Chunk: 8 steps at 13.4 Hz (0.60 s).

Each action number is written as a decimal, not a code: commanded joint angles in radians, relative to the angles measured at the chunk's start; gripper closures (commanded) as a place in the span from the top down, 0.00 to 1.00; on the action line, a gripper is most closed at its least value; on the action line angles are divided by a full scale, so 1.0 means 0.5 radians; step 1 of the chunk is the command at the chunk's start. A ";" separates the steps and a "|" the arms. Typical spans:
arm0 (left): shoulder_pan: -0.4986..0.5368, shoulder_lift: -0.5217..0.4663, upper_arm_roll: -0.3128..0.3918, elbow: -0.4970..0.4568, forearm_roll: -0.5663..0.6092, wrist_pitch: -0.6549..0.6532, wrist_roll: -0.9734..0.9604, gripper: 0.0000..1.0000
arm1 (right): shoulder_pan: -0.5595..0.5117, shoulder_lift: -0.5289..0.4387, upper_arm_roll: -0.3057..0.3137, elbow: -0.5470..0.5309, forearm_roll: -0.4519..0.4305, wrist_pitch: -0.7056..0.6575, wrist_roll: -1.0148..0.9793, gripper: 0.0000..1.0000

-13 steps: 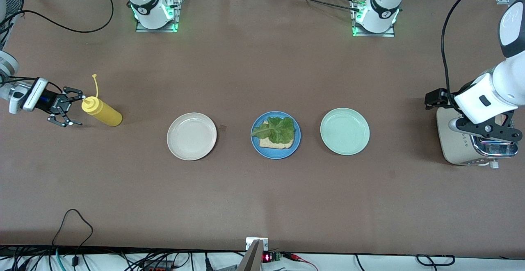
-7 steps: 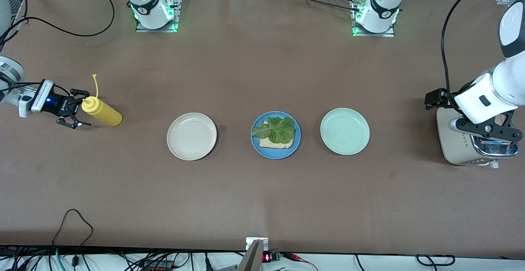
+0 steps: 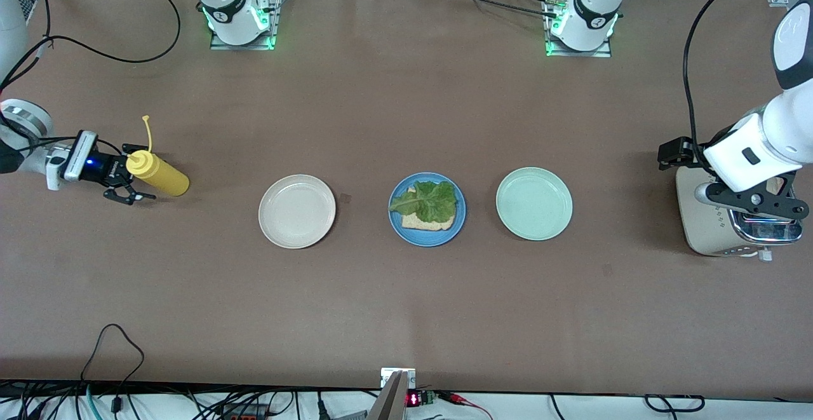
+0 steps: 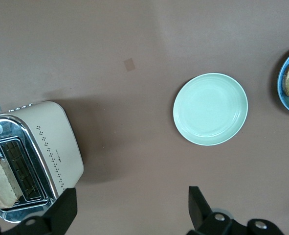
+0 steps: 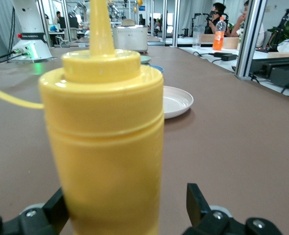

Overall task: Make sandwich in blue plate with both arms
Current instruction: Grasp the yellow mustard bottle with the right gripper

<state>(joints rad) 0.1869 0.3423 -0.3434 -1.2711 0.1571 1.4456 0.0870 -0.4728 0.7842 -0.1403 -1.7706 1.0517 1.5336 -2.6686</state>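
At the right arm's end of the table, our right gripper (image 3: 130, 174) sits low with its fingers spread wide on either side of the yellow mustard bottle (image 3: 157, 175), not yet closed on it; the right wrist view shows the bottle (image 5: 102, 142) filling the gap between them. Toward the table's middle from that gripper lie the cream plate (image 3: 296, 211) and then the blue plate (image 3: 427, 209), holding one bread slice (image 3: 425, 220) topped with lettuce (image 3: 427, 201). Our left gripper (image 3: 752, 201) waits over the toaster (image 3: 708, 226), fingers apart and, as far as we can see, holding nothing; a slice (image 4: 0, 183) sits in its slot. We judge the sauce step is in hand: next, squeeze shut squarely on the bottle before lifting.
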 commanded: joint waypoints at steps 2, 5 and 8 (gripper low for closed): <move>0.007 0.027 -0.010 0.066 -0.041 -0.035 -0.008 1.00 | -0.018 0.045 0.084 0.001 0.035 0.019 -0.029 1.00; 0.007 0.027 -0.010 0.066 -0.041 -0.035 -0.008 1.00 | 0.001 0.012 0.087 -0.005 0.026 0.059 -0.004 0.15; 0.007 0.027 -0.010 0.066 -0.041 -0.035 -0.008 1.00 | 0.019 -0.028 0.145 -0.002 0.001 0.138 0.005 0.00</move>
<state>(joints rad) 0.1869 0.3423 -0.3434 -1.2711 0.1519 1.4456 0.0870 -0.4693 0.7994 -0.0894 -1.7672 1.0522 1.5723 -2.6700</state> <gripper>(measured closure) 0.000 0.379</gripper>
